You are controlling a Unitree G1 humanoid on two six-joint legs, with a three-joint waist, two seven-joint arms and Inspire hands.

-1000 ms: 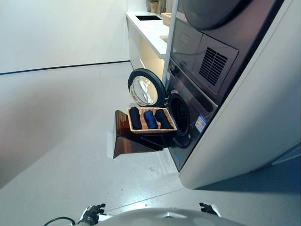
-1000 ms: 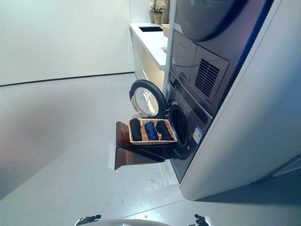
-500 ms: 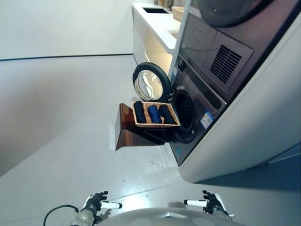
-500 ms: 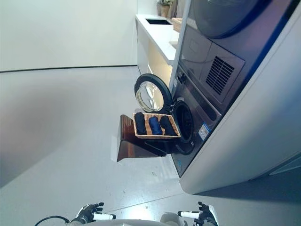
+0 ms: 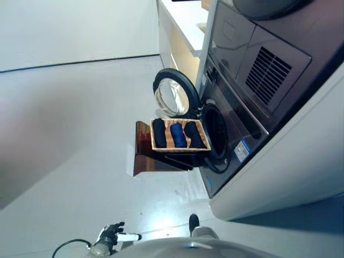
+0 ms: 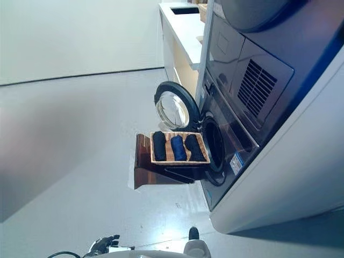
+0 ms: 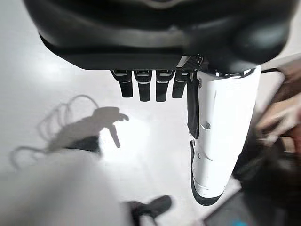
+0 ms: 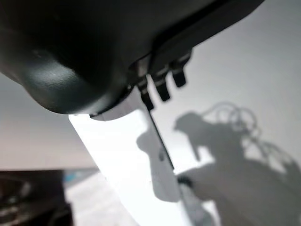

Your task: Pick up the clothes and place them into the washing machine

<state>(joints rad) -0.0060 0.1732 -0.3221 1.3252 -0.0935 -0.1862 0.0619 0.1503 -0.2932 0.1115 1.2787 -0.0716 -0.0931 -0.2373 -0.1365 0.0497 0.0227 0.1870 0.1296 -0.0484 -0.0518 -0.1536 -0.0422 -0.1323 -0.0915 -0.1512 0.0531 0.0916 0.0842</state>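
Dark blue rolled clothes [image 5: 176, 134] lie side by side in a wicker basket [image 5: 179, 149] at frame centre, on a brown stand [image 5: 144, 153] beside the washing machine [image 5: 228, 126], its round door [image 5: 173, 100] swung wide. Left hand [image 5: 112, 235] at the lower edge: fingers [image 7: 143, 88] released, grasping nothing. Right hand [image 8: 61, 56]: fingers likewise relaxed.

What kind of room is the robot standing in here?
Probably a laundry room: a front-loading washing machine with its round door open, a second machine stacked above it, and a wicker basket of rolled dark clothes on a stand.
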